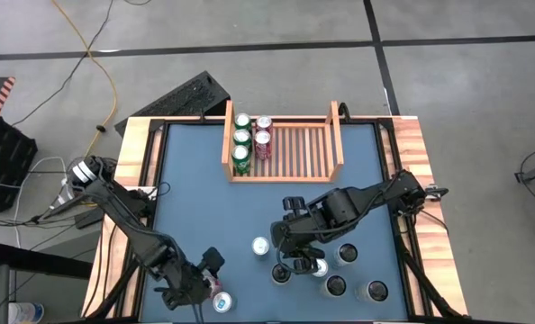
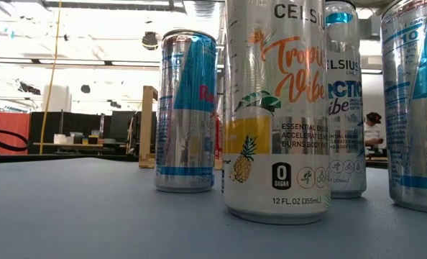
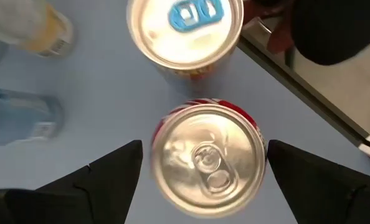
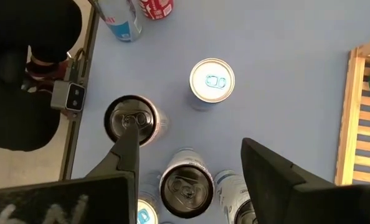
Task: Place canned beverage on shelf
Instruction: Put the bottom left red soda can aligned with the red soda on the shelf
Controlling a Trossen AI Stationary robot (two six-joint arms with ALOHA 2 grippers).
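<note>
The left gripper (image 1: 206,286) hangs over the table's near edge with its fingers (image 3: 104,177) spread wide, straddling a red can (image 3: 207,158) that stands upright between them, neither finger touching it; just beside that can stands a silver can with a blue tab (image 3: 185,28). The right gripper (image 1: 296,261) hovers near the middle of the blue table (image 1: 195,180), its fingers (image 4: 126,149) parted and holding nothing, above a cluster of dark-topped cans (image 1: 344,270) at the near right; in the right wrist view one such can (image 4: 186,188) sits between the parted fingers and another (image 4: 131,119) lies just past a fingertip; a lone silver can (image 1: 260,246) stands a little apart on the left of the cluster. Farther back, against the table's far edge, sits the shelf (image 1: 314,153), a light-wood slatted tray; three green cans (image 1: 241,139) stand in a row along its left wall, with two red cans (image 1: 263,139) touching beside them; the rest of the slats lie bare.
</note>
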